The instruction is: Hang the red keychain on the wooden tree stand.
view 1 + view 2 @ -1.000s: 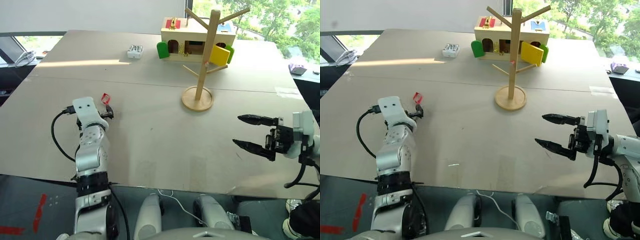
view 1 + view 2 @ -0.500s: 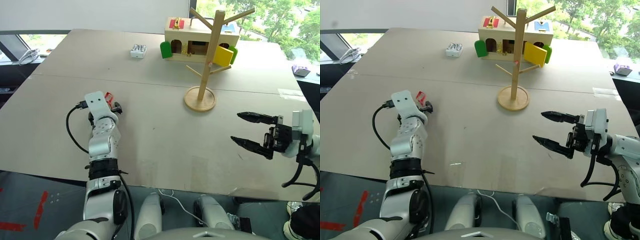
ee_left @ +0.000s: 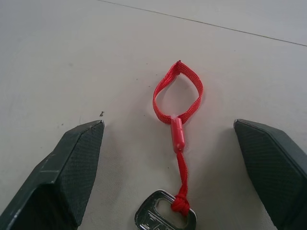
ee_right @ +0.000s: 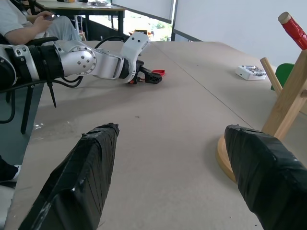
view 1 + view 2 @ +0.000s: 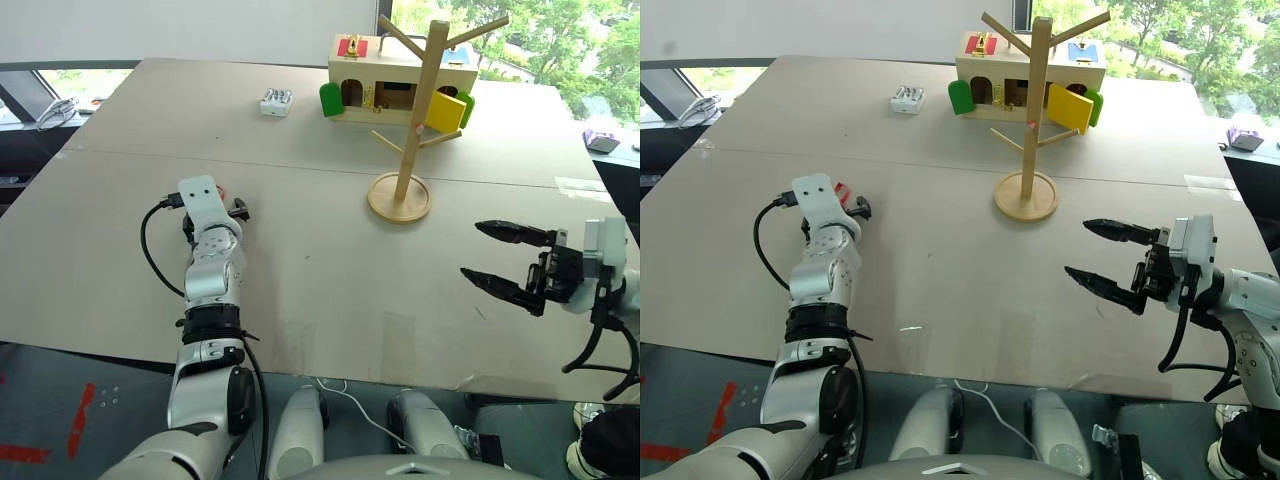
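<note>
The red keychain lies flat on the table, a thin strap loop with a silvery key at its near end. My left gripper is open and low over the table, with one finger on each side of the strap, touching nothing. From the head camera the left gripper sits at the table's left, a bit of red keychain showing beside it. The wooden tree stand stands upright at centre right on its round base. My right gripper hovers open and empty near the right front edge.
A wooden toy house with coloured doors stands behind the tree stand. A small white box lies at the back left. A seated person is beyond the table's left side. Broad bare tabletop separates the two grippers.
My left gripper has edged forward and a little right over the keychain, which now lies between its fingers. The head view shifted early on. The right gripper stayed put.
</note>
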